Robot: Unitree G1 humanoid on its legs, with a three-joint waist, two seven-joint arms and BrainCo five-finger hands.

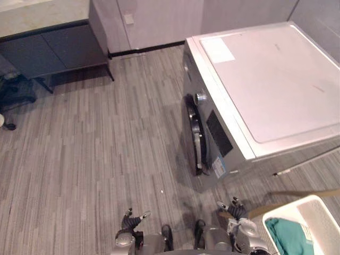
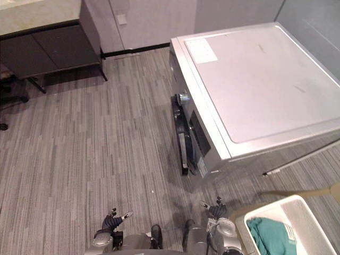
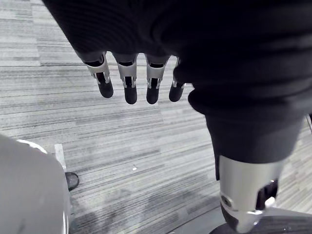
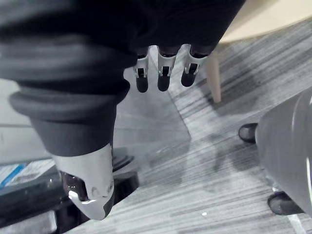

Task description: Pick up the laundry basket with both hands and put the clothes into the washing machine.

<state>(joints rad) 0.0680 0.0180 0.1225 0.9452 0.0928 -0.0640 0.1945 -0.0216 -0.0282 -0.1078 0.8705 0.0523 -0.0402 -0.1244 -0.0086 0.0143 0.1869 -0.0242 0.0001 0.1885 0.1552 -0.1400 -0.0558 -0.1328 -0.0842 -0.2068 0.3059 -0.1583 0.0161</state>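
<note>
A dark cabinet (image 1: 53, 50) with a pale top stands on striped grey floor (image 1: 95, 159).

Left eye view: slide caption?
Left hand and right hand open, empty; laundry basket holding teal clothes untouched near washing machine.

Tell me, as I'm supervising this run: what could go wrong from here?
1. The laundry basket sits far to the robot's right, while the left hand and right hand hang open and empty. An uneven two-hand grip might tip out the teal clothes.
2. The washing machine door looks shut or barely ajar. With both hands on the basket, none may be free to open it.
</note>
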